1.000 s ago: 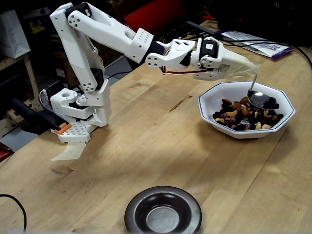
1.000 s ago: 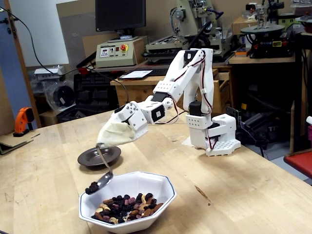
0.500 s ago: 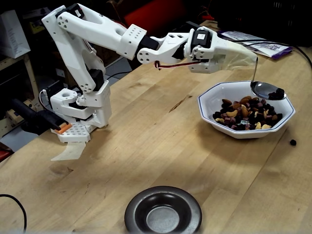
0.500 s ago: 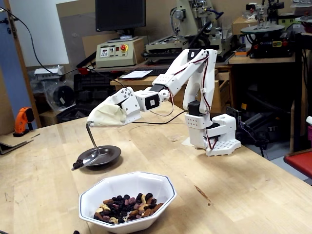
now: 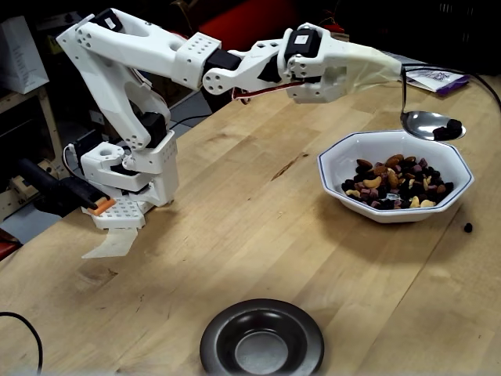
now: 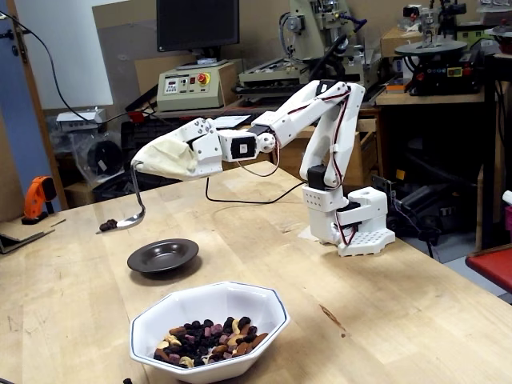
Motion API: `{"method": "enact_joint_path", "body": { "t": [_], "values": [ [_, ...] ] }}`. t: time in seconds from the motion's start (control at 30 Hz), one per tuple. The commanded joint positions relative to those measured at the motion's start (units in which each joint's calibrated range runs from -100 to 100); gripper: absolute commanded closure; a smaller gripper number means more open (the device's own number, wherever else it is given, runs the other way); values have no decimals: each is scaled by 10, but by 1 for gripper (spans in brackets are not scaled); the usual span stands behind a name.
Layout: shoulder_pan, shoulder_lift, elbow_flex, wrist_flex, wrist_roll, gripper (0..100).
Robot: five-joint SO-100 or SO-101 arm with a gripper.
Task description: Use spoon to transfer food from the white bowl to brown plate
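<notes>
Both fixed views look down obliquely from opposite table sides, sharing the white bowl (image 5: 395, 176) (image 6: 210, 329).

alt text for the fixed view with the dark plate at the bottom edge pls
A white robot arm reaches across a wooden table, its cloth-wrapped gripper holding a metal spoon with a dark piece of food above the white bowl of nuts and raisins. An empty brown plate sits near the bottom edge, and one dark piece lies beside the bowl.

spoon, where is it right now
In a fixed view the spoon hangs in the air at upper right, above the far rim of the white bowl, with a dark piece of food on it.
</notes>
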Motion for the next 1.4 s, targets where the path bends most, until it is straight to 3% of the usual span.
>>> {"method": "enact_joint_path", "body": {
  "t": [0.0,0.83,1.37],
  "values": [
    [24,-41,-6,-13,-1,95],
    [200,-65,-5,-13,-4,95],
    [254,-78,36,-5,-5,95]
  ]
}}
